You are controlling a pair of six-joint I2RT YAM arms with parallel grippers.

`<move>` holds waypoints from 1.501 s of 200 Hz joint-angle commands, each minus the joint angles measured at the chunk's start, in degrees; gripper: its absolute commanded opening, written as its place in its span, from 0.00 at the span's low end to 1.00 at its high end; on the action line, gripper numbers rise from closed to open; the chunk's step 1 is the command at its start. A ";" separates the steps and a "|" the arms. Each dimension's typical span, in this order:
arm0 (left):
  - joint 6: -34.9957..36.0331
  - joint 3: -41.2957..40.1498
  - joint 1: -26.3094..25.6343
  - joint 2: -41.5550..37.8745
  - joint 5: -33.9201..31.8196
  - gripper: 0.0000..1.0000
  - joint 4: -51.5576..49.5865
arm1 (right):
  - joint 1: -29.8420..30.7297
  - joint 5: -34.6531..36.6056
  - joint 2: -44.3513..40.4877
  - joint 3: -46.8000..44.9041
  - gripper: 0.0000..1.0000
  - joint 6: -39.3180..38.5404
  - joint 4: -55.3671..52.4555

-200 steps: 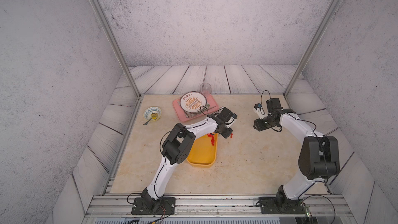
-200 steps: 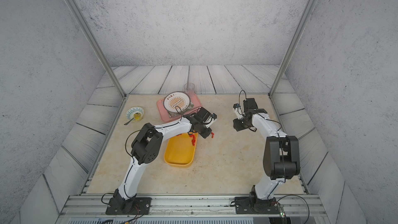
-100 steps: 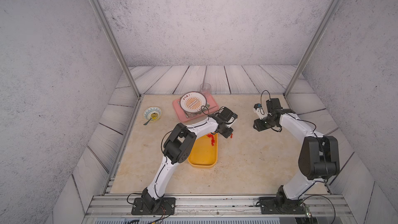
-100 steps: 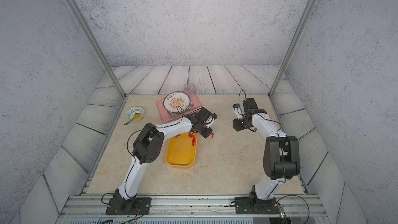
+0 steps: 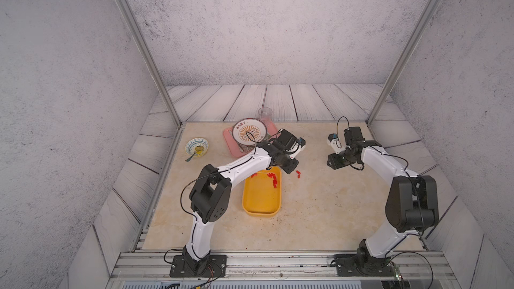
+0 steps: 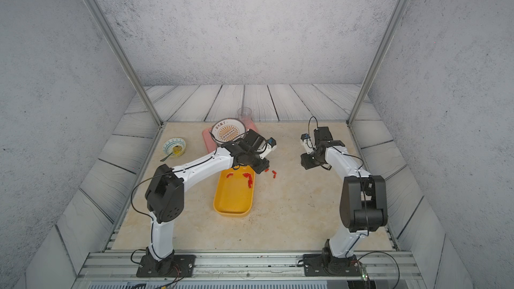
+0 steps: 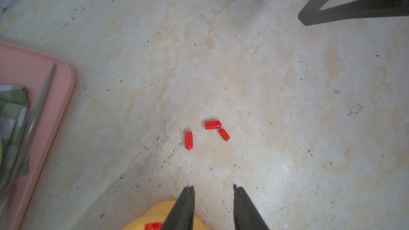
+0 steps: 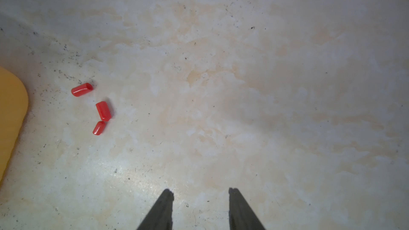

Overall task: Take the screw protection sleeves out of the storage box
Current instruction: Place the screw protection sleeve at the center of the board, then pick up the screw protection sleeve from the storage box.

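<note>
The left gripper [image 7: 212, 188] has its two dark fingers [image 7: 184, 204] parted, with nothing between them. It hangs over the far right corner of the yellow storage box [image 7: 152, 214], its tips reaching past the rim above the bare beige table [image 7: 287, 85]. Just beyond the tips, three red screw protection sleeves [image 7: 212, 125] lie on their sides on the table, outside the box. Two are just beside each other and the third is a little apart. In both top views more sleeves lie inside the box, most of them in a cluster [image 5: 274, 181] along its right wall near the far end, and a few by the far wall.

The right gripper [image 8: 201, 191] is likewise spread and empty. It hovers over bare table, well apart from the box, with the three loose sleeves lying between them.

Behind the box sits a pink tray [image 5: 228, 143] bearing a round patterned plate [image 5: 249, 132]. A clear cup [image 5: 265, 113] stands at the tray's far corner. A small bowl with a spoon [image 5: 197, 147] sits near the table's left edge.
</note>
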 commanded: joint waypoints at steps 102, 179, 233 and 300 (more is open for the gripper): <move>10.72 -14.96 6.46 -3.94 -10.17 0.29 -8.26 | -0.19 -6.07 -4.81 -1.65 0.69 -3.43 -1.46; 13.82 -12.93 6.48 0.98 -18.92 0.25 -9.02 | -0.14 -6.50 -4.60 -1.65 0.69 -3.67 -1.54; 14.99 -12.25 6.51 2.73 -22.14 0.24 -9.02 | -0.17 -6.67 -4.60 -1.65 0.69 -3.88 -1.59; 16.38 -12.97 6.46 3.12 -24.73 0.23 -7.61 | -0.14 -6.81 -4.70 -1.74 0.69 -4.06 -1.68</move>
